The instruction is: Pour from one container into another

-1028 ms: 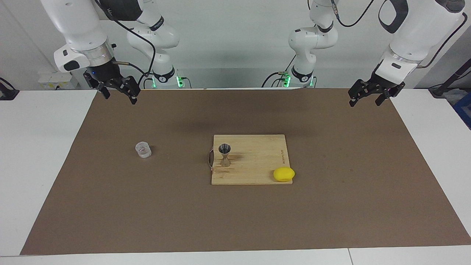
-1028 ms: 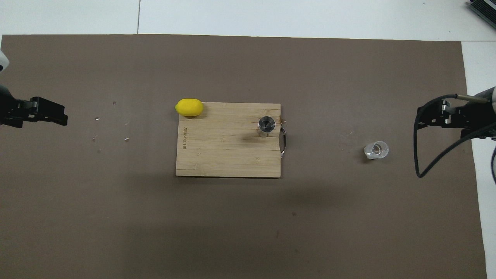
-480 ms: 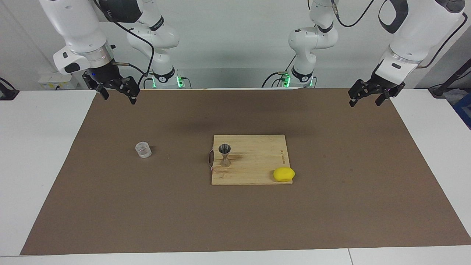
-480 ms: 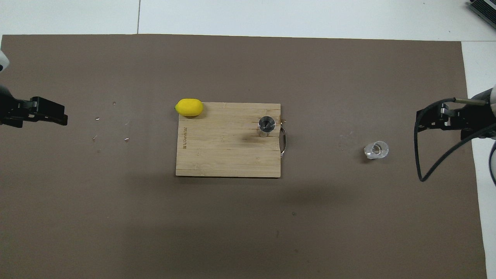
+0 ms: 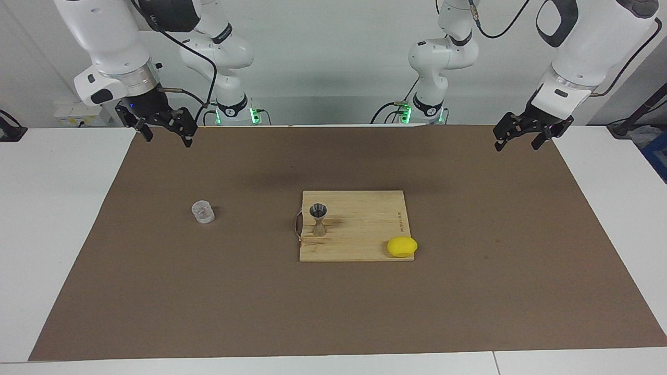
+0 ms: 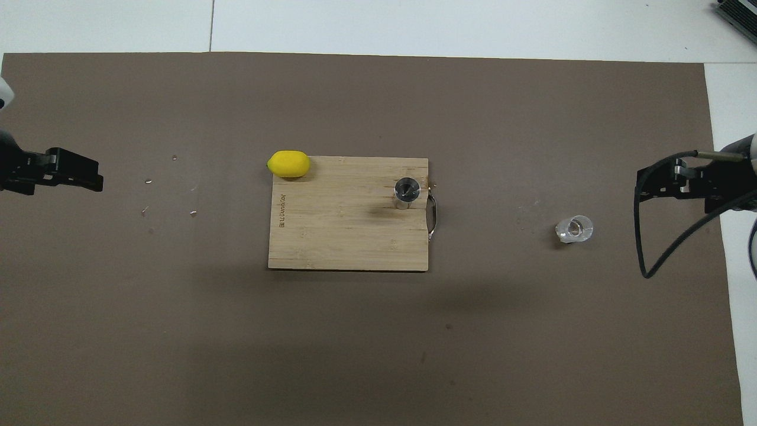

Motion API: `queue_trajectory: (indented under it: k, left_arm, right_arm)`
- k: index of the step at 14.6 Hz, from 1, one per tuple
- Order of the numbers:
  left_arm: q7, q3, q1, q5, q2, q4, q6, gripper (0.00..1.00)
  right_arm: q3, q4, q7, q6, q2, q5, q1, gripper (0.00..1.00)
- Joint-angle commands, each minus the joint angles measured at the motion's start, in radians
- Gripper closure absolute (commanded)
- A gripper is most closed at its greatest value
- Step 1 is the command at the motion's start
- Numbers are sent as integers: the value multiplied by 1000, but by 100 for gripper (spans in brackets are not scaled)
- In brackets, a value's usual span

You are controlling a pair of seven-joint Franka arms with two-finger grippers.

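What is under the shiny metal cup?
The jigger stands upright on a wooden board, near its handle end. The board lies on the brown mat. What the board covers stays hidden.

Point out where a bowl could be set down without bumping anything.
Bare brown mat lies between the clear squat cup and the wooden cutting board. The board's handle end is crowded by the steel hourglass jigger, its corner by the yellow lemon-like lump.

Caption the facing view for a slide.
Both grippers open and raised; clear cup on mat, jigger upright on cutting board.
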Motion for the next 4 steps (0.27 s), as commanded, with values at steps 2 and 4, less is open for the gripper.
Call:
queue_trajectory:
  k: [2,4]
  left_arm:
    - [-3,7,-9,12,-12,-17,8,0]
    - [-3,7,-9,12,-12,-17,8,0]
  right_arm:
    - [-1,-3,-30,0,-5,-2,0,0]
    - [-1,-14,-33,-1,-10,9,9,0]
